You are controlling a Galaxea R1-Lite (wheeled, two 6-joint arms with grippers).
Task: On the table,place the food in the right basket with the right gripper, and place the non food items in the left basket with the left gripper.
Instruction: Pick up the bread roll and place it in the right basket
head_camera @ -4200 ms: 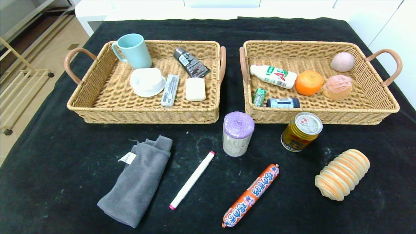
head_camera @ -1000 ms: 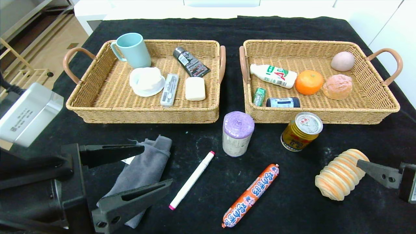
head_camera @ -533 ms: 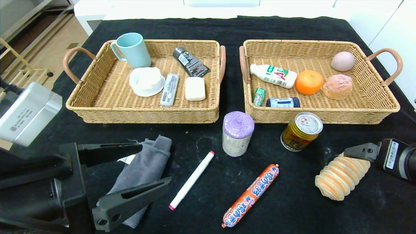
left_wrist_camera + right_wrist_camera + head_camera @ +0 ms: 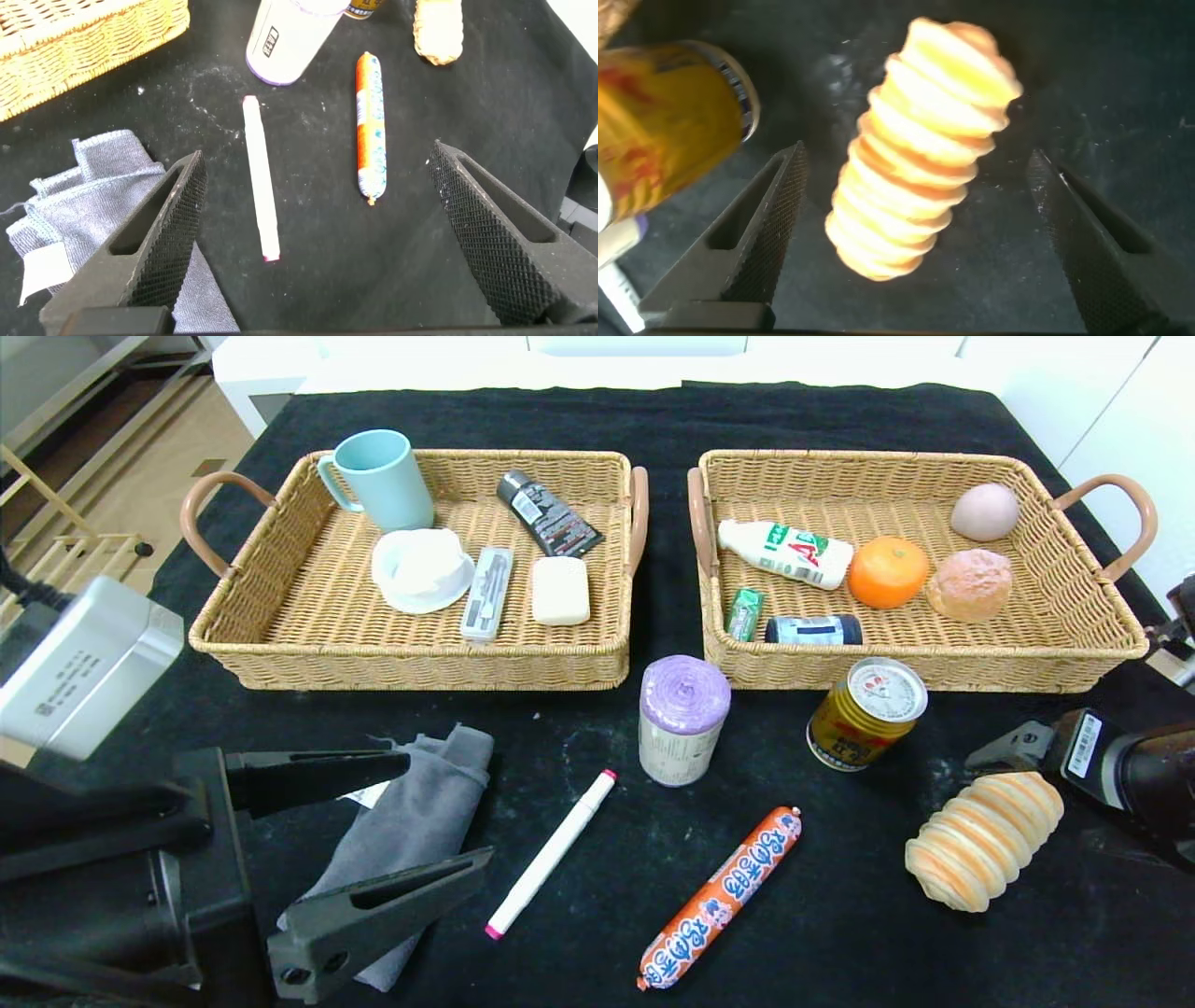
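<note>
Your right gripper [image 4: 915,243] hovers spread wide over the bread roll [image 4: 985,837], which lies on the table [image 4: 840,943] just beside the gold can [image 4: 866,713], its long axis running between the fingers; left gripper [image 4: 373,840] gapes above the towel [image 4: 411,831]

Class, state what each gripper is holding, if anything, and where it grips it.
Nothing is held. The left gripper is open above the grey towel; the right gripper is open around the bread roll.

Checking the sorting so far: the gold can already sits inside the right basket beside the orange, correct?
Not quite. The head view shows the gold can standing on the black table, just outside the front wall of the right basket. The orange is inside that basket.
</note>
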